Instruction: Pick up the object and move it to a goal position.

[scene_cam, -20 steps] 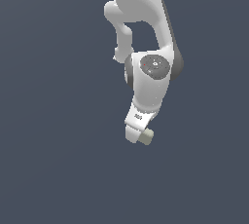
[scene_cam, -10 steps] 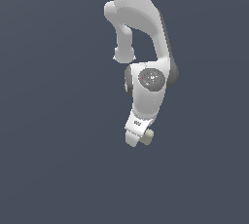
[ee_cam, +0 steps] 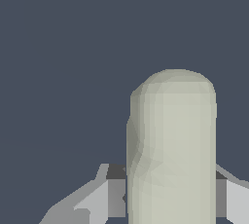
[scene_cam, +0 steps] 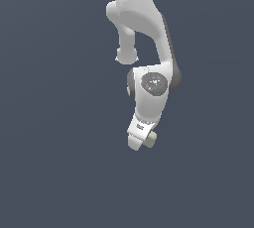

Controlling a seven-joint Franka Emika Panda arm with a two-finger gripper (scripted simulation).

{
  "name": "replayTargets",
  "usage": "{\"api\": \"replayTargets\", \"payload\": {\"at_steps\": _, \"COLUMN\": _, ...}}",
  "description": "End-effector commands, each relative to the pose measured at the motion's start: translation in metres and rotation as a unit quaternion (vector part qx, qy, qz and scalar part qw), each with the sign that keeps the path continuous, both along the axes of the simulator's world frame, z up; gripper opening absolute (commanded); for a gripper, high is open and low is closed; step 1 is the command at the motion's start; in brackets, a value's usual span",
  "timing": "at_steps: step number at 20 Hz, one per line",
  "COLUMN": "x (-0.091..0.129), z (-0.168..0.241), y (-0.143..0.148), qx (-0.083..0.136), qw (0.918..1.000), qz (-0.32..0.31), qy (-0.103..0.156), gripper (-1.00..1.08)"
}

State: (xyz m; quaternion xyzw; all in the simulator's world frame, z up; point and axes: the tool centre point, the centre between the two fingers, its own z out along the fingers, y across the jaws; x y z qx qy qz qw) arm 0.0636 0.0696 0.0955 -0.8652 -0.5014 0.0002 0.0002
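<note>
Pale block (ee_cam: 172,150) between fingers (ee_cam: 104,198), not yet gripped — plain grey backdrop

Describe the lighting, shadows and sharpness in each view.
Exterior view: flat, even light, soft sheen on the white arm, no cast shadows on the plain background. Wrist view: the beige block between the gripper fingers shows faceted shading and coarse, jagged edges; no glare.
</note>
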Motion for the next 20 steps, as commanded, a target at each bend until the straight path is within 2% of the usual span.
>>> {"api": "replayTargets", "payload": {"at_steps": 1, "x": 0.0, "z": 0.0, "y": 0.0, "qx": 0.0, "qw": 1.0, "qz": 0.0, "qy": 0.0, "gripper": -1.0}}
{"api": "replayTargets", "payload": {"at_steps": 11, "x": 0.003, "z": 0.002, "y": -0.004, "qx": 0.0, "qw": 1.0, "qz": 0.0, "qy": 0.0, "gripper": -1.0}}
{"api": "replayTargets", "payload": {"at_steps": 20, "x": 0.026, "z": 0.023, "y": -0.034, "qx": 0.0, "qw": 1.0, "qz": 0.0, "qy": 0.0, "gripper": -1.0}}
